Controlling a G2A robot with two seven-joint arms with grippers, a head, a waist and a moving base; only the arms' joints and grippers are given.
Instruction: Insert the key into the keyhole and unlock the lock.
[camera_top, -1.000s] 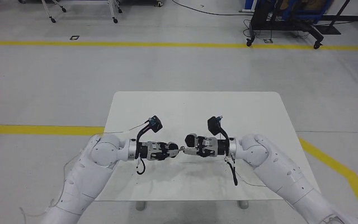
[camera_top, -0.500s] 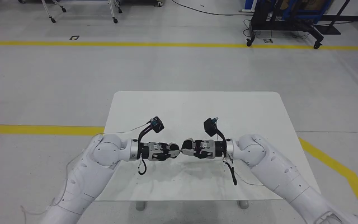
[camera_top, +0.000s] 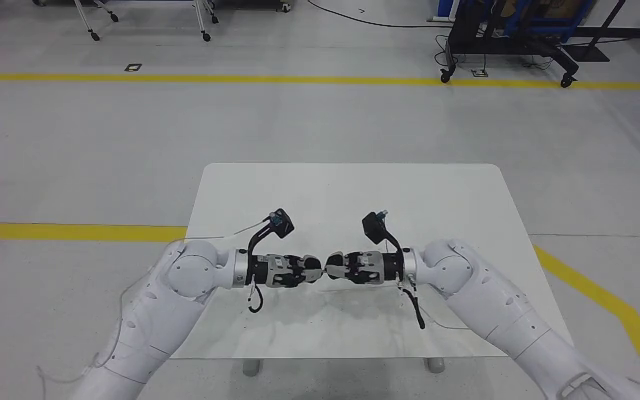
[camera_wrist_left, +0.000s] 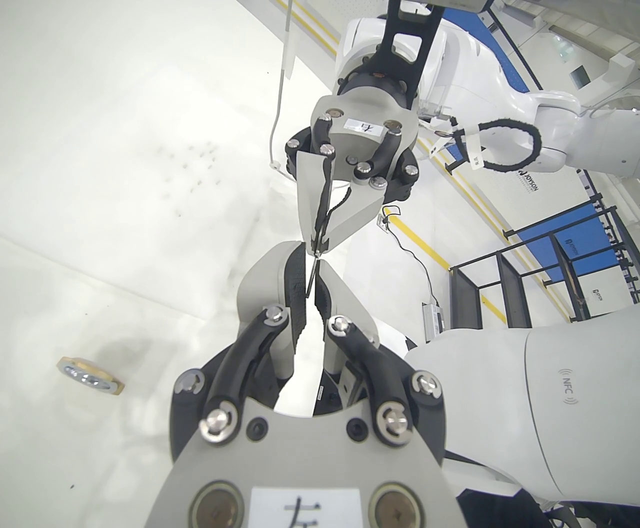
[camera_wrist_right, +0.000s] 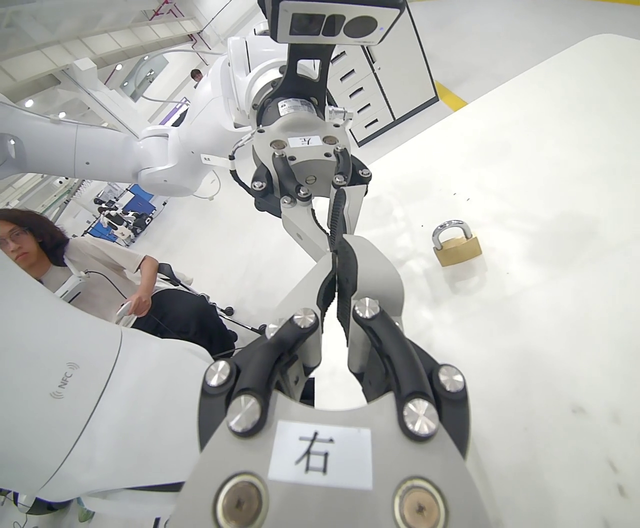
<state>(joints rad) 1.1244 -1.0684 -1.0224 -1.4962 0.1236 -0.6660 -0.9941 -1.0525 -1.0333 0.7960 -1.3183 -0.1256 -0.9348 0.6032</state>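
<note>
The left gripper (camera_wrist_left: 311, 256) and right gripper (camera_wrist_left: 318, 246) meet tip to tip, both pinching a thin, edge-on key (camera_wrist_left: 312, 278). A brass, silver-shackled padlock (camera_wrist_right: 457, 245) lies on the table (camera_wrist_right: 525, 175).

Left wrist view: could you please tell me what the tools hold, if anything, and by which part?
A thin key, edge-on: the left tool pinches one end, the right tool the other. Which end is the handle cannot be told.

Noted a one-character white label (camera_wrist_left: 305, 506) on the left gripper (camera_wrist_left: 311, 255), and a matching tag (camera_wrist_right: 320, 454) on the right gripper (camera_wrist_right: 340, 252). Spotted a three-letter mark (camera_wrist_left: 567, 386) on an arm shell (camera_wrist_left: 595, 345) and small lettering on blue panels (camera_wrist_left: 570, 242).
</note>
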